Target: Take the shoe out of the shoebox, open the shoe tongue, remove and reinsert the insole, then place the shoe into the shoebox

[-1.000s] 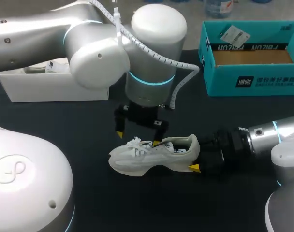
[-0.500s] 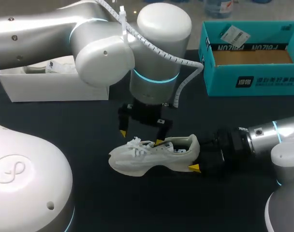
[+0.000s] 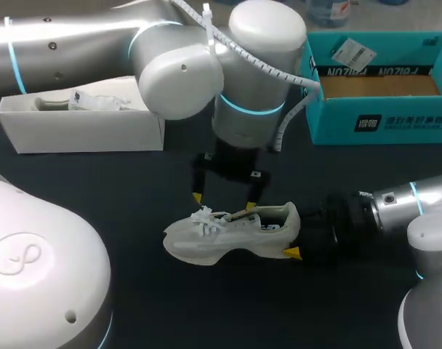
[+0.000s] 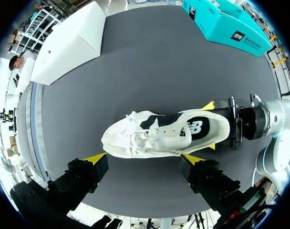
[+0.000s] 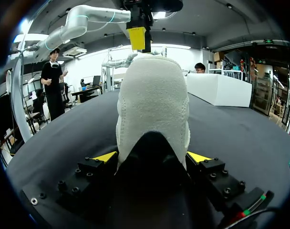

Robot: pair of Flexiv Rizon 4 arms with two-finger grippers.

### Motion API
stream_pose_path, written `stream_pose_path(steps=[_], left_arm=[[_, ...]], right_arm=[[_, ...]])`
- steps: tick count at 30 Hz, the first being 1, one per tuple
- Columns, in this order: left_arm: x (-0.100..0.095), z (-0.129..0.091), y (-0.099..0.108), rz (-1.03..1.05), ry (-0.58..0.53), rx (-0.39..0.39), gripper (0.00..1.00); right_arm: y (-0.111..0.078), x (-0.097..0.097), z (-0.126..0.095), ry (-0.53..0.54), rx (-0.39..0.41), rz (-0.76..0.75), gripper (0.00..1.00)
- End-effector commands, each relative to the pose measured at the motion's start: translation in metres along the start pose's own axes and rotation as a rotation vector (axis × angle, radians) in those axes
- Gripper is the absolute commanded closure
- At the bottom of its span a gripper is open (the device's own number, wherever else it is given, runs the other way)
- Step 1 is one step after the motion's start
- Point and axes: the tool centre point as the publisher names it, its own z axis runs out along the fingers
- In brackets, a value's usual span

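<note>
A white sneaker point(image 3: 221, 234) lies on its sole on the black table, toe to the left. My right gripper point(image 3: 297, 236) is shut on its heel; in the right wrist view the heel point(image 5: 153, 105) fills the gap between the two yellow tips of that gripper point(image 5: 152, 156). My left gripper point(image 3: 224, 201) hangs open just above the laces and tongue, touching nothing. From the left wrist the sneaker point(image 4: 159, 136) lies ahead of the left gripper point(image 4: 144, 158), whose fingers stand wide apart. The teal shoebox point(image 3: 374, 123) sits open at the back right.
A white open box point(image 3: 83, 131) with pale paper inside stands at the back left. My left arm's large elbow crosses above the table's middle. Bare black tabletop lies in front of the sneaker.
My left arm has swung to the right, bringing its open gripper from over the laces to over the tongue. The sneaker and the right gripper have stayed put.
</note>
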Motion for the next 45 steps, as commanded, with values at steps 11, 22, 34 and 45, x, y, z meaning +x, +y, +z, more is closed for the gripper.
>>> stream_pose_path(steps=[11, 22, 34, 45], left_arm=[[0.040, 0.043, -0.001, -0.062, -0.112, -0.019, 0.00], [0.047, 0.053, -0.004, -0.118, -0.144, 0.026, 0.00], [0.046, 0.074, -0.002, -0.145, -0.189, 0.025, 0.61], [0.026, 0.044, 0.006, -0.181, -0.166, 0.080, 1.00]], right_arm=[[-0.006, 0.000, 0.005, -0.002, 0.003, 0.000, 1.00], [-0.006, 0.000, 0.005, -0.002, 0.003, 0.000, 1.00], [-0.006, 0.000, 0.005, -0.002, 0.003, 0.000, 1.00], [-0.006, 0.000, 0.005, -0.002, 0.003, 0.000, 1.00]])
